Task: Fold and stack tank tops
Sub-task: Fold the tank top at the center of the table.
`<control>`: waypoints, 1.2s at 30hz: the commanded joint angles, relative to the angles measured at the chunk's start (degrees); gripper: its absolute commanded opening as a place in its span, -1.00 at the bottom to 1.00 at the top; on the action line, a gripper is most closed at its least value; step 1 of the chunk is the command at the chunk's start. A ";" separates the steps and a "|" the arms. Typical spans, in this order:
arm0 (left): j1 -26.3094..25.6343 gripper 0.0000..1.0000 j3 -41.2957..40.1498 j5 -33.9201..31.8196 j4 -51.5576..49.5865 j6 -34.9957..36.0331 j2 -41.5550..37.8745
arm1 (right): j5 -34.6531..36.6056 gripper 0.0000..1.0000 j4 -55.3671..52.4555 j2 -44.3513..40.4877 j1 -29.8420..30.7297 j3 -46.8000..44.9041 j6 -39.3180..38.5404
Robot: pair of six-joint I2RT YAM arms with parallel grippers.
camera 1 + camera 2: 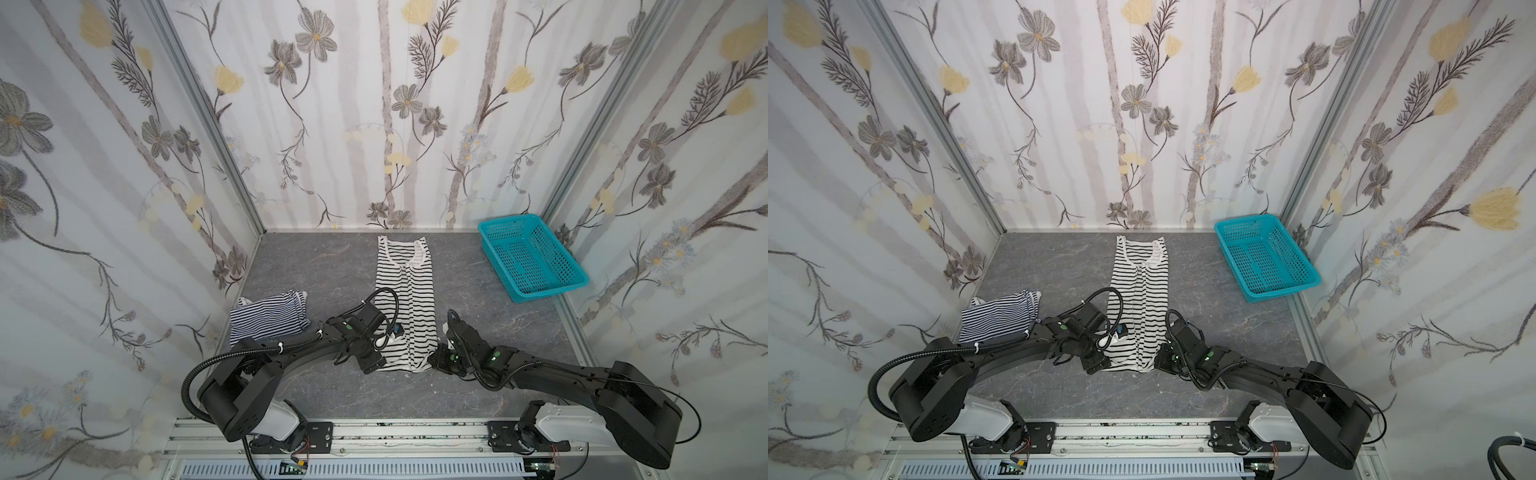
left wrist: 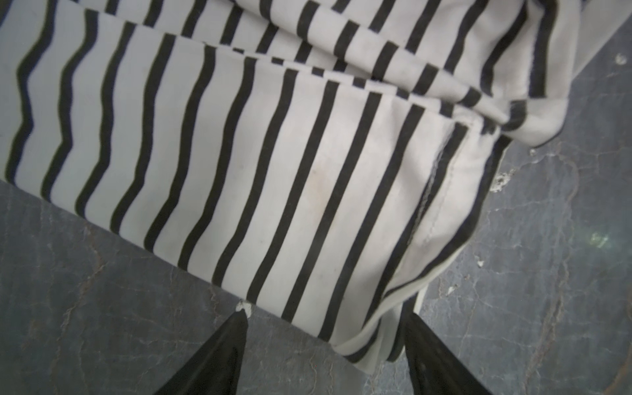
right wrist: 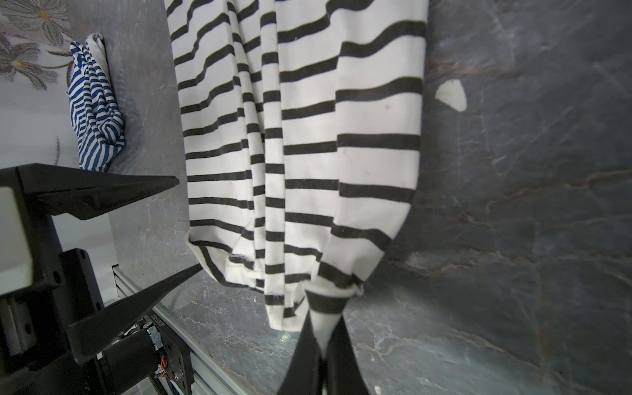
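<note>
The worktop (image 1: 316, 266) is a dark grey slab with a marbled, veined look and a few pale chips. It is boxed in on three sides by walls (image 1: 353, 124) papered with grey and yellow flowers on white, joined at the far corners by bare aluminium posts (image 1: 208, 116). An aluminium rail (image 1: 395, 432) runs along the near edge and carries both arm bases.

A teal perforated plastic basket (image 1: 548, 291) sits in the far right corner. The white tank top with wide-spaced black stripes (image 1: 409, 291) lies down the middle, folded into a long narrow strip, straps toward the far edge and hem toward the near edge. The tank top with fine navy-and-white stripes (image 1: 270, 316) lies folded by the left edge, well apart from it.

The left hand (image 2: 325, 314) stands wide, with the hem's near left corner between its fingers. The right hand (image 3: 324, 318) is pinched tight on the hem's near right corner.
</note>
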 commanded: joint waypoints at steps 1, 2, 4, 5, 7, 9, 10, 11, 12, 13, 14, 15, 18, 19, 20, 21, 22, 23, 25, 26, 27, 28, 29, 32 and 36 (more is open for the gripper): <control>-1.47 0.47 -0.55 -0.22 0.41 0.91 -0.63 | 0.86 -0.98 0.55 -0.03 -0.04 0.50 0.02; -1.96 0.47 -0.67 -0.31 0.39 0.86 -0.73 | 0.84 -0.99 0.50 0.06 0.08 0.50 0.03; -2.60 0.42 -1.05 -0.51 0.39 1.03 -0.33 | 0.73 -1.00 0.73 0.15 0.04 0.50 0.03; -2.78 0.38 -1.19 -0.71 0.39 1.08 -0.11 | 0.80 -1.00 0.76 0.16 0.05 0.50 0.03; -3.10 0.29 -1.51 -1.25 0.39 1.32 0.34 | 0.85 -1.00 0.67 0.15 -0.04 0.35 -0.02; -3.23 0.21 -1.75 -1.26 0.31 1.51 0.43 | 0.88 -1.00 0.79 0.22 -0.06 0.20 0.11; -3.32 0.16 -1.87 -1.06 0.22 1.51 0.35 | 0.87 -1.00 0.87 0.24 -0.07 0.19 0.11; -3.32 0.15 -1.93 -0.85 0.22 1.52 0.34 | 0.87 -1.00 0.88 0.32 -0.08 0.11 0.11; -3.41 0.12 -1.88 -0.73 0.22 1.52 0.52 | 0.86 -1.00 1.00 0.41 -0.04 0.07 0.16; -3.48 0.09 -1.78 -0.67 0.22 1.52 0.73 | 0.86 -1.00 1.22 0.57 -0.06 -0.02 0.20; -3.49 0.08 -1.78 -0.72 0.26 1.38 0.92 | 0.73 -1.00 1.38 0.72 -0.08 -0.14 0.28; -3.49 0.07 -1.70 -0.73 0.29 1.43 1.24 | 0.61 -1.00 1.54 0.85 -0.07 -0.22 0.33; -3.62 0.00 -1.43 -0.61 0.26 1.21 2.46 | 0.42 -1.00 2.12 1.03 -0.08 -0.46 0.51; -3.80 -0.04 -1.43 -0.69 0.26 1.26 2.88 | 0.42 -1.00 2.04 0.95 -0.08 -0.46 0.55; -4.00 -0.10 -1.43 -0.90 0.30 1.30 3.22 | 0.50 -1.00 2.06 0.88 -0.04 -0.46 0.55; -4.17 -0.14 -1.48 -1.19 0.31 1.38 3.60 | 0.51 -1.00 1.99 0.78 -0.08 -0.44 0.65; -4.32 -0.19 -1.31 -1.78 0.31 1.42 4.14 | 0.60 -1.00 2.06 0.64 -0.15 -0.42 0.64; -4.35 -0.26 -1.11 -2.17 0.23 1.35 4.66 | 0.69 -1.00 1.89 0.51 -0.24 -0.46 0.64; -4.54 -0.46 -1.08 -2.53 0.13 1.60 5.05 | 0.84 -1.00 1.82 0.33 -0.48 -0.47 0.64; -4.59 -0.55 -1.04 -2.25 0.07 1.86 4.84 | 0.93 -1.00 1.70 0.11 -0.61 -0.56 0.60; -4.71 -0.59 -1.08 -1.86 -0.07 2.04 4.57 | 0.95 -1.00 1.60 -0.14 -0.66 -0.64 0.64; -4.94 -0.61 -1.08 -1.34 -0.43 2.19 4.14 | 1.12 -1.00 1.53 -0.54 -0.86 -0.85 0.71; -5.31 -0.62 -0.96 -0.86 -0.76 2.31 3.72 | 1.21 -1.00 1.57 -1.00 -0.96 -1.26 0.92; -6.17 -0.60 -0.32 0.78 -1.89 0.86 2.86 | 1.39 -1.00 1.19 -3.72 -1.14 -3.06 2.49; -7.80 -0.63 0.60 4.72 -5.67 1.48 2.14 | 1.66 -1.00 0.91 -9.49 -1.14 -6.47 4.37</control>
